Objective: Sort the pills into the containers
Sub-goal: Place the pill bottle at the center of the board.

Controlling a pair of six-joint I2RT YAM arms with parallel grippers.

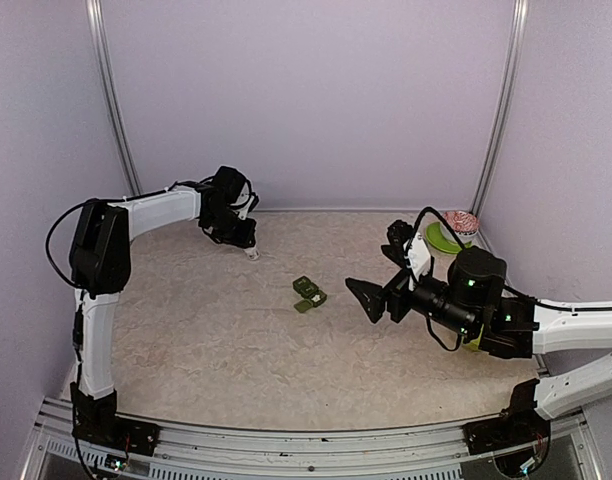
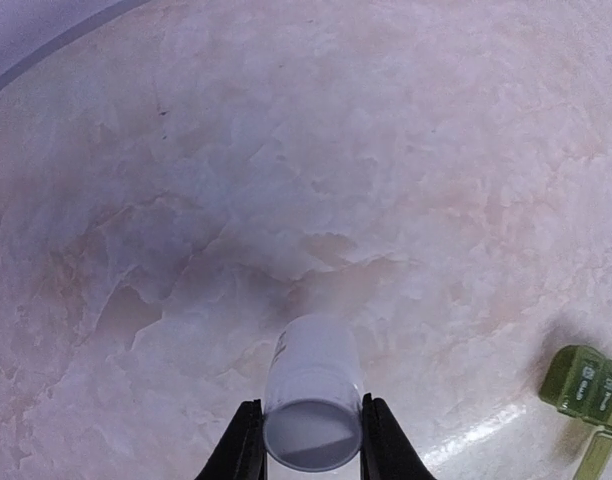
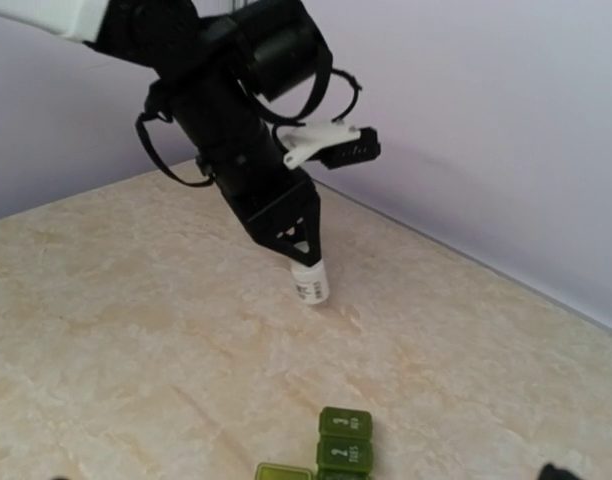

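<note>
Where the left arm curves out over the far left part of the table [image 1: 186, 340], the left gripper [image 1: 248, 244] points downward, clenched on a small white bottle [image 1: 251, 253]. From the left wrist view the two dark fingers [image 2: 244, 450] press against either side of the bottle [image 2: 313, 400], whose flat grey end faces the camera. The right wrist camera shows the same grip from across the table. There the left gripper [image 3: 304, 255] holds the upper part of the bottle [image 3: 311, 283], a printed label shows on its side, and its lower end is at or just above the marbled surface; I cannot tell whether it touches.

Near the middle of the table, well apart from the bottle and to its right, lies a green pill organiser [image 1: 308, 293]. Its compartments [image 3: 344, 438] carry small printed numbers, and one lid at the near end seems to be flipped open, though that part is cut off by the frame edge. In the left wrist view the organiser [image 2: 584, 382] sits at the lower right edge.

Further right, the right gripper [image 1: 371, 300] hangs above the table with its jaws spread wide, grasping nothing and aimed toward the organiser. Behind it, in the far right corner, sits a green dish [image 1: 438, 238].
</note>
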